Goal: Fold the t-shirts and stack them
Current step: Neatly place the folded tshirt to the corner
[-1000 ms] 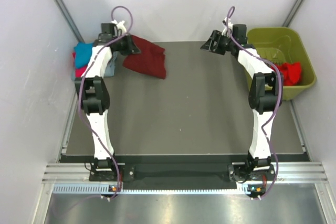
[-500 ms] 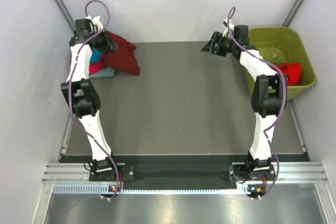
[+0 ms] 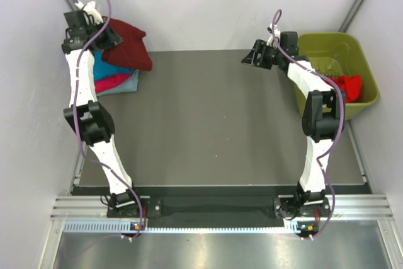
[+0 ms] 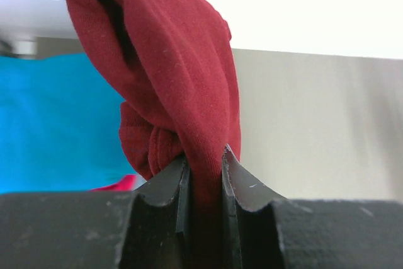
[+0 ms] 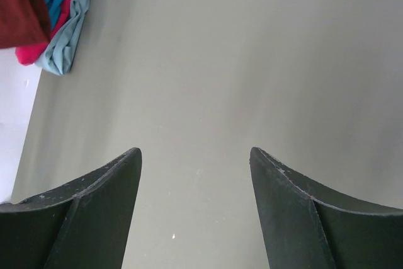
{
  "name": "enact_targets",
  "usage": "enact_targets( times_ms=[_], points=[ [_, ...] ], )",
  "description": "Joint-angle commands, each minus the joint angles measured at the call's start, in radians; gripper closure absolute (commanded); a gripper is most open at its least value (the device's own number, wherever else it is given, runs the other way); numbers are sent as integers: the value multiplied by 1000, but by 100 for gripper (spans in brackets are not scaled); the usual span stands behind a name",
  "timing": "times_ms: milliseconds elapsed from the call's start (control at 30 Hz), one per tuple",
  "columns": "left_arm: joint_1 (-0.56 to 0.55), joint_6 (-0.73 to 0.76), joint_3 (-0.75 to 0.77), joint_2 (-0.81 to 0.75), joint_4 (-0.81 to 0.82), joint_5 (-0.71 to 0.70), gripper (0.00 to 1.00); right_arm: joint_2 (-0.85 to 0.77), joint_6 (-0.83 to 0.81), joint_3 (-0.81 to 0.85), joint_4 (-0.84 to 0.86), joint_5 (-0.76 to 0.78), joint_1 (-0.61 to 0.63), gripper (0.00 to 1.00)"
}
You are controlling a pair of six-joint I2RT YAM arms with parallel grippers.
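Observation:
My left gripper (image 3: 94, 34) (image 4: 203, 157) is shut on the folded dark maroon t-shirt (image 3: 128, 45) (image 4: 170, 67), holding it in the air over the back left corner. Under it lies a stack of folded shirts: teal (image 3: 108, 67) (image 4: 56, 124) on top, pink-red (image 3: 114, 82) below, pale grey-blue (image 3: 128, 85) at the bottom. In the right wrist view the stack (image 5: 61, 23) shows at the upper left. My right gripper (image 3: 250, 56) (image 5: 195, 155) hangs open and empty above the back of the mat. A bright red t-shirt (image 3: 347, 86) lies crumpled in the basket.
The olive-green basket (image 3: 327, 45) stands at the back right, on the dark mat (image 3: 214, 124). White walls close in on the left, back and right. The left arm reaches close to the left wall.
My left gripper has carried the maroon t-shirt left and up, from the mat beside the stack to a spot over the stack. The right arm has not moved.

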Motion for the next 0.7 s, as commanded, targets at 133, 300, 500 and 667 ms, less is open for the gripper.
enact_targets(
  times_ms=[133, 300, 500, 667],
  points=[
    [69, 13, 52, -59, 74, -18, 100, -66, -19, 1, 41, 3, 32, 30],
    [78, 44, 94, -13, 92, -116, 100, -66, -24, -8, 44, 9, 43, 30],
    [38, 145, 138, 24, 111, -284, 100, -80, -26, -30, 47, 8, 49, 30],
    [-20, 240, 128, 24, 97, -452, 100, -86, -22, -41, 50, 3, 51, 30]
  ],
)
